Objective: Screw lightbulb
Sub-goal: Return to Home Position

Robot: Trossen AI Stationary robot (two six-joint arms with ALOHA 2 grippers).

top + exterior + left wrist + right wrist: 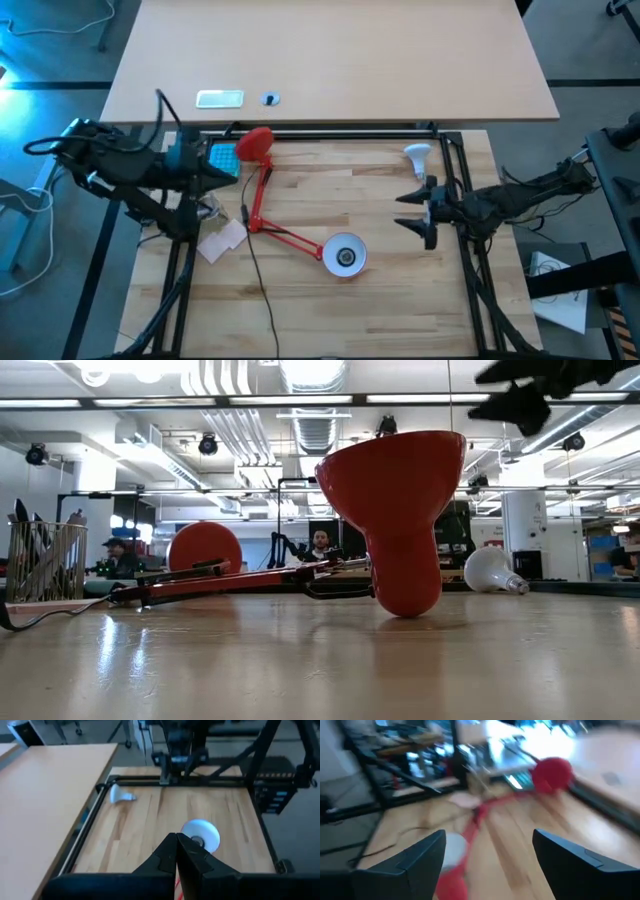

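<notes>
The pale wooden plank bench sits inside a black metal frame. Behind the bench stands a smooth tan desk, and grey floor runs round both. Beyond the bench the room opens into a wide workshop, with long ceiling strip lights, silver ducts, a white column and a wire mesh bin. A person shows far back.

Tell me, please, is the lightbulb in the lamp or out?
Out: the lightbulb lies on the table, apart from the lamp shade.
</notes>
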